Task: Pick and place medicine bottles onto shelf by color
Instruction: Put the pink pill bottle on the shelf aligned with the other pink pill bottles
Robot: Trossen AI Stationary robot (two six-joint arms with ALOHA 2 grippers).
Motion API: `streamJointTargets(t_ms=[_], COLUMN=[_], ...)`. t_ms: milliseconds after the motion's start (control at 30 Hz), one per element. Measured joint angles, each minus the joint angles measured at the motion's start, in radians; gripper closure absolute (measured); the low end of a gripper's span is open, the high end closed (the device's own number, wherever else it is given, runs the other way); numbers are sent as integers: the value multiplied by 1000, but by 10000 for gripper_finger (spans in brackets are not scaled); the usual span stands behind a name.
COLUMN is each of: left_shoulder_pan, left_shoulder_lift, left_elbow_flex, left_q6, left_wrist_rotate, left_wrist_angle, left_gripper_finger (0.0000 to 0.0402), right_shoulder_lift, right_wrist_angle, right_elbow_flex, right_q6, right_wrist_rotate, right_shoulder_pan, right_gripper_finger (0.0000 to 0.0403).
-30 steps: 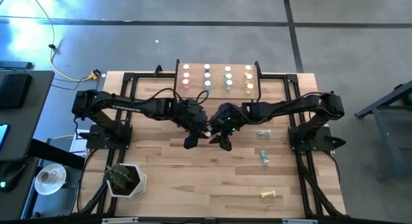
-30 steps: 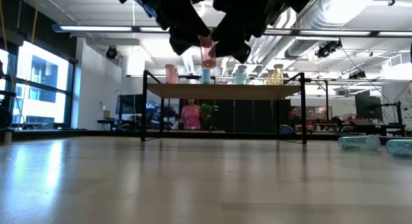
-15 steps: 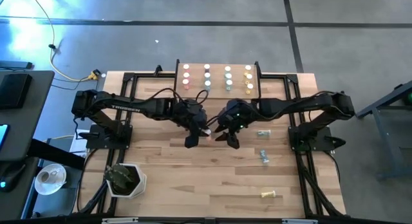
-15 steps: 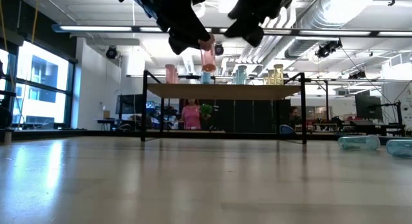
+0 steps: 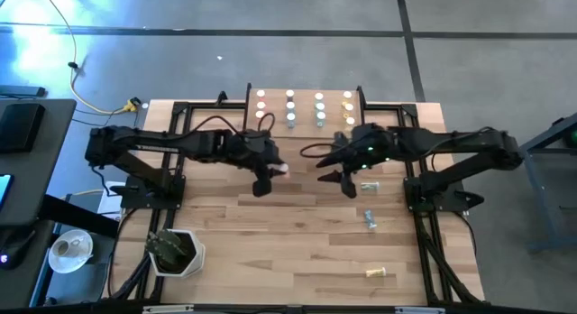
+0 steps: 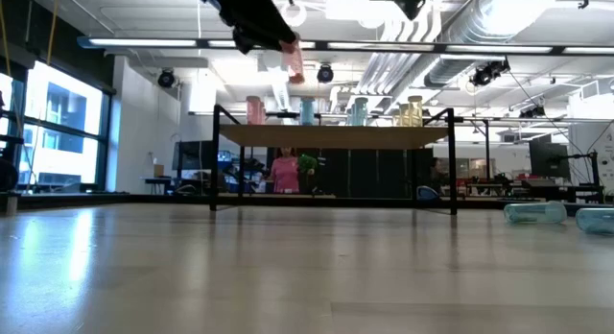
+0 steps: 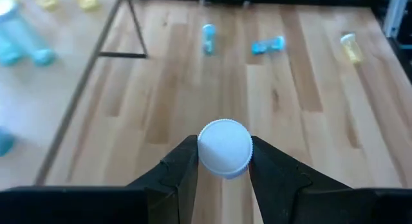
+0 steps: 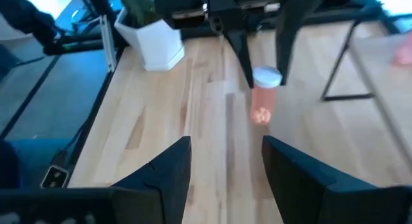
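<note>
My left gripper [image 5: 268, 177] is shut on a pink medicine bottle with a white cap [image 6: 291, 61], high above the table, near the shelf's front edge. My right gripper [image 5: 341, 180] is open and empty to the right of it, and its fingers [image 8: 172, 165] frame the bottle [image 8: 262, 100] from a distance. The shelf [image 5: 304, 124], a light-wood board on black legs [image 6: 336, 135], carries pink [image 6: 254, 109], blue [image 6: 307, 111], green [image 6: 357, 111] and yellow [image 6: 411, 110] bottles standing upright in rows. My left gripper pinches the bottle's white cap end [image 7: 224, 148] between its two fingers [image 7: 183, 166]. The fingers come slanting down from the left, one on each side of the cap [image 8: 266, 76]. The pink body [image 8: 261, 108] hangs below them, slightly tilted and clear of table and shelf.
Loose bottles lie on the table right of centre: one [image 5: 370, 187] close to my right gripper, one [image 5: 370, 219] nearer and a yellow one [image 5: 380, 273] by the near edge. A white planter [image 5: 176, 251] stands at the near left. Black frame rails run along both table sides.
My right gripper has drawn away from the pink bottle toward the table's right edge. My left gripper has kept the bottle, risen with it and moved toward the far edge, closer to the shelf. The bottle now hangs a little tilted.
</note>
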Motion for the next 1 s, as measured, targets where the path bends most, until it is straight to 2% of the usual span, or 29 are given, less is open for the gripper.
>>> streamJointTargets(t_ms=[133,467,833,1000], left_shoulder_pan=[3,15,152,237], left_shoulder_lift=[-62,-183,-205,-185], left_elbow_flex=[-1,-1,0,0], left_q6=[16,10,-1,-4], left_wrist_rotate=[-84,-305,-305,-217], left_wrist_angle=[-38,-165,-209,-209], left_gripper_finger=[287,287,287,287], right_shoulder_lift=[-67,-171,-205,-205], right_wrist_angle=[-20,-64,-86,-95], right_elbow_flex=[0,0,0,0], right_q6=[-27,-26,-19,-20], right_wrist_rotate=[33,41,42,42], right_shoulder_pan=[0,0,0,0], right_gripper_finger=[221,221,221,221])
